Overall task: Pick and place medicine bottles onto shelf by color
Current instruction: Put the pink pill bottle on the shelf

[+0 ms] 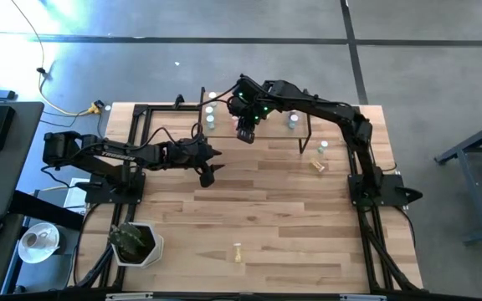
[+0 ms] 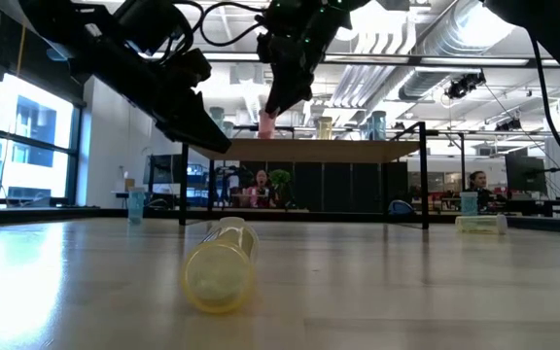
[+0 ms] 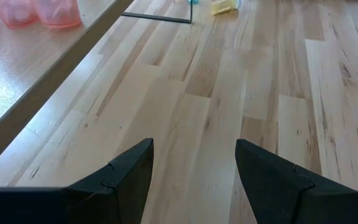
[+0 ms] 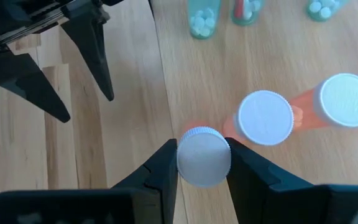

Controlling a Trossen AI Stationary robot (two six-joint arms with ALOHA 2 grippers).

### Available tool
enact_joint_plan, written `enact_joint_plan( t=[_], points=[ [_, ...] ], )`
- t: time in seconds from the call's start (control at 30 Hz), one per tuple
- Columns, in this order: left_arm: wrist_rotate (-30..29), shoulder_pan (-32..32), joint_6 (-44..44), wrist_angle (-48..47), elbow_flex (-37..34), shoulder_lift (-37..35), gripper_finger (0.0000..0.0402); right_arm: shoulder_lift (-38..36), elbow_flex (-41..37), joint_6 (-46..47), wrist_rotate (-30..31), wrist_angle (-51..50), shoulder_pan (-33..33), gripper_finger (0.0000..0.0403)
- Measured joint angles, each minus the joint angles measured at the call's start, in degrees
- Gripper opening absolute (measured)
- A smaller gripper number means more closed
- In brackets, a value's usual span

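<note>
High view: right gripper (image 1: 245, 134) over the shelf's (image 1: 308, 116) left end, near the bench's (image 1: 266, 217) far edge, pointing down. Left gripper (image 1: 208, 174) off the shelf's front left corner, above bare bench, fingers spread and empty. White-capped bottles along the shelf's left edge; one (image 1: 292, 121) near the shelf's right end. Bottle (image 1: 322, 148) and a yellow one (image 1: 316, 165) on the bench by the shelf's right end. Yellow bottle (image 1: 238, 252) lying near the bench's near edge. Pale lettering on the left arm, too small to read.

Low view: yellow bottle (image 2: 221, 264) on its side in the foreground, bottom toward the camera. Shelf (image 2: 304, 149) raised on thin black legs behind it. Right gripper (image 2: 278, 105) just above the shelf's left part, pinching a pink bottle (image 2: 266, 122). Left gripper (image 2: 207, 136) in front of the shelf's left end. Blue bottle (image 2: 136, 203) upright at the far left, yellow one (image 2: 478, 223) lying at the right.

Left wrist view: fingers (image 3: 127, 176) wide apart over bare bench; three pink bottles (image 3: 58, 12) on the shelf (image 3: 17, 74).

Right wrist view: fingers (image 4: 160, 174) closed on a white-capped pink bottle (image 4: 204, 157) above the shelf; two more pink bottles (image 4: 265, 117) just beside it, standing on the shelf. No readable labels.
</note>
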Motion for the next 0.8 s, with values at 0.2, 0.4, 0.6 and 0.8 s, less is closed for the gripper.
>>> enact_joint_plan(
  t=[0.2, 0.4, 0.6, 0.8],
  points=[
    [-0.02, 0.0, 0.02, 0.0, 0.0, 0.0, 0.0218, 0.02, 0.0, -1.32, 0.2, 0.24, 0.0, 0.0099],
    [-0.07, 0.0, 0.02, 0.0, 0.0, 0.02, 0.0218, 0.02, 0.0, -1.49, 0.38, 0.27, 0.0, 0.0099],
    [-0.07, 0.0, 0.02, 0.0, 0.0, 0.02, 0.0218, 0.02, 0.0, -1.33, 2.8, 0.5, 0.0, 0.0105],
    [-0.07, 0.0, 0.02, 0.0, 0.0, 0.02, 0.0218, 0.16, -0.07, -1.32, 2.38, 0.41, 0.0, 0.0137]
  ],
)
